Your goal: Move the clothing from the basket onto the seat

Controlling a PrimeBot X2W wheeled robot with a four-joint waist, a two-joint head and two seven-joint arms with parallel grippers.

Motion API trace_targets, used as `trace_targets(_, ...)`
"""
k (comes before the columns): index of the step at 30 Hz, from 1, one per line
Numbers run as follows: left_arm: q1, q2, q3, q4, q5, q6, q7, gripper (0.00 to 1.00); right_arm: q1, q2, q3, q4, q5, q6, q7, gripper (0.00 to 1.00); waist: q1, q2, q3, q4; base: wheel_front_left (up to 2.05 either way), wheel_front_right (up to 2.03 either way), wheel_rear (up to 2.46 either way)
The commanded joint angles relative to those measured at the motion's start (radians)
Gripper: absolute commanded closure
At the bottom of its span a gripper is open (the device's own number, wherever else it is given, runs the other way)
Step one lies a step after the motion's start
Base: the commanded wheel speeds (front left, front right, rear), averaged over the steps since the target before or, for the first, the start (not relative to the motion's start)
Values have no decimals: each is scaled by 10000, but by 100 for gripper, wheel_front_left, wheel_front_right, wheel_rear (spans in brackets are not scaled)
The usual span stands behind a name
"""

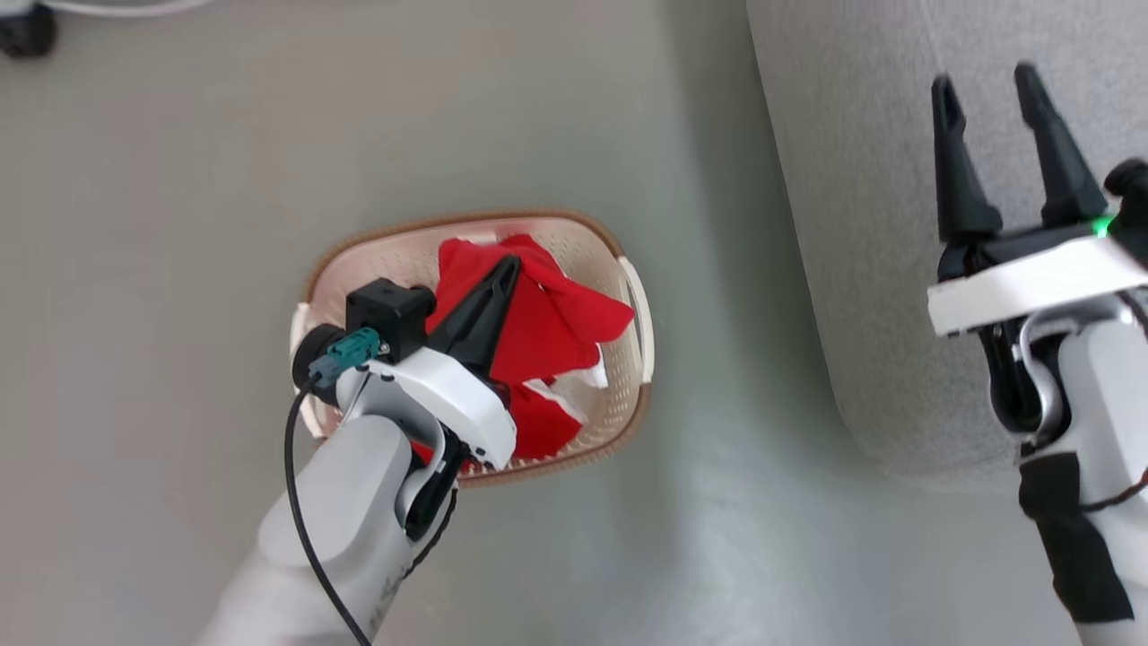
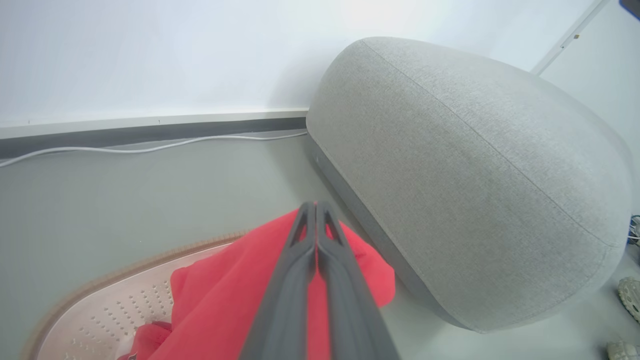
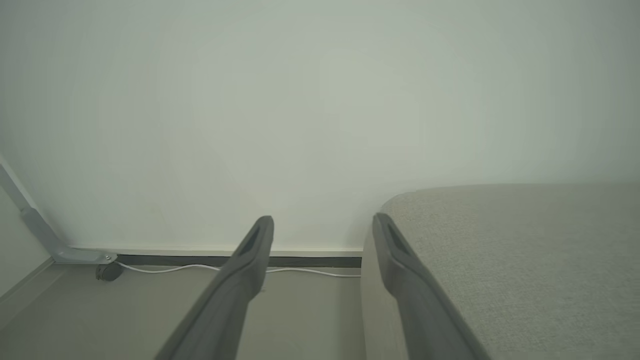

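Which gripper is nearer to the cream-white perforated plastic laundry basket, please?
Left. The left gripper is over the basket, shut on red fabric clothing; the right gripper hangs open by the grey sofa.

The clothing (image 1: pixel 556 314) is bright red with white trim at its edges, and the basket (image 1: pixel 619 408) is cream-white plastic dotted with rows of small holes, with a brown woven-look rim and white handles. The seat (image 1: pixel 861 224) is pale grey with a fine woven fleck, the floor (image 1: pixel 161 269) a flat grey-green, and the wall (image 3: pixel 320 100) off-white above a dark skirting strip (image 3: pixel 310 261). The left gripper (image 1: pixel 513 265) and right gripper (image 1: pixel 984 76) have black fingers on white mounts, the right with a green light (image 1: pixel 1101 226), the left with a teal connector (image 1: pixel 345 352).
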Motion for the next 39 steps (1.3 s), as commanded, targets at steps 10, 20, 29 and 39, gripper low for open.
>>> trace_targets(10, 906, 49, 596, -1083, 407, -71, -63, 100, 1451, 91, -104, 696, -129, 71, -61, 0, 0, 0, -2244, 832, 0, 0, 0)
trace_targets(20, 1116, 352, 311, -1829, 490, -71, -63, 100, 2423, 317, -322, 1370, -165, 71, -61, 0, 0, 0, -3414, 1176, 0, 0, 0)
trace_targets(29, 729, 802, -71, -2520, 515, -71, -63, 100, 3011, 516, -578, 1568, -247, 71, -61, 0, 0, 0, -4035, 1340, 0, 0, 0)
trace_targets(39, -193, 1141, -129, -2900, 516, -71, -63, 100, 3135, 578, -483, 1629, -289, 71, -61, 0, 0, 0, -4144, 1432, 0, 0, 0)
